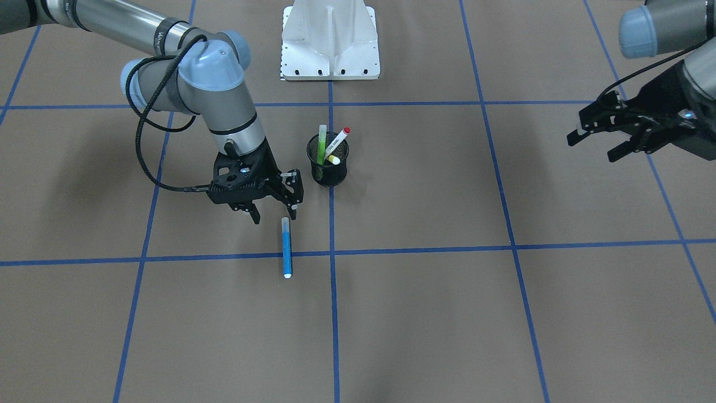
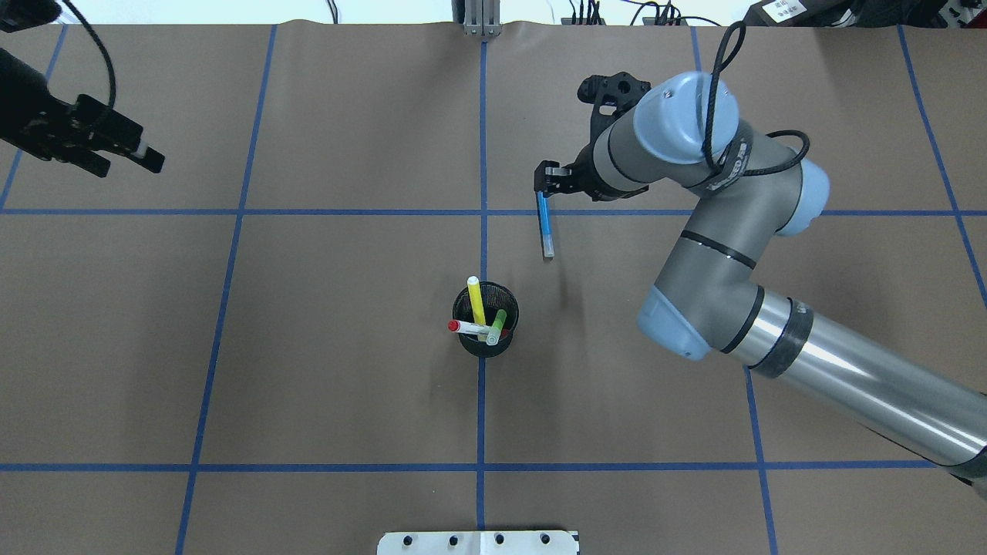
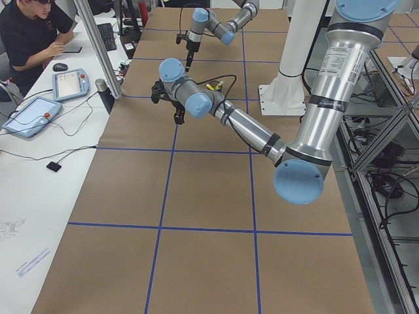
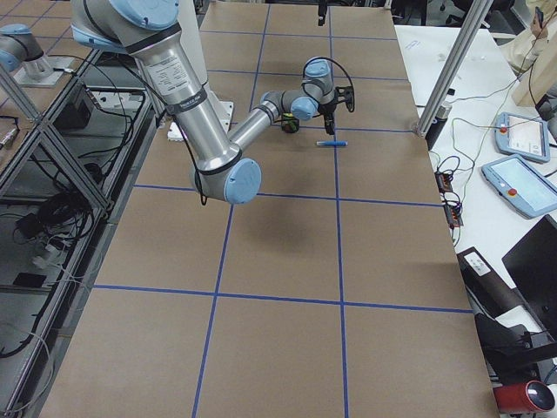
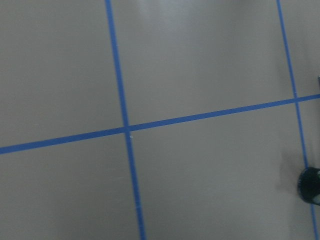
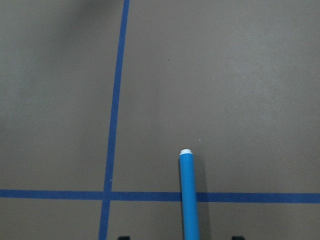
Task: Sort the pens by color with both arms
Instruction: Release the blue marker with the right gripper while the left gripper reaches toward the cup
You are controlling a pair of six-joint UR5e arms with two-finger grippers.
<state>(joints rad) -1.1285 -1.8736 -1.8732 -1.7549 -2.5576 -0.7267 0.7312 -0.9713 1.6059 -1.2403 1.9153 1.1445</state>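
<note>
A blue pen [image 1: 287, 248] lies flat on the brown table across a blue tape line, also in the overhead view [image 2: 546, 226] and the right wrist view [image 6: 188, 195]. My right gripper [image 1: 274, 212] is open and empty, well above the pen; its jaws stand either side of the pen. The green pen [image 1: 321, 144], the white pen with red ends [image 1: 338, 141] and the yellow pen [image 1: 334, 160] stand in a black mesh cup [image 1: 328, 168]. My left gripper [image 1: 594, 144] is open and empty, held off the table far to the side [image 2: 116, 146].
The white metal pedestal [image 1: 330, 42] stands behind the cup at the robot's side. Blue tape lines divide the table into squares. The cup's edge shows in the left wrist view [image 5: 311, 185]. An operator sits at a side desk [image 3: 33, 33].
</note>
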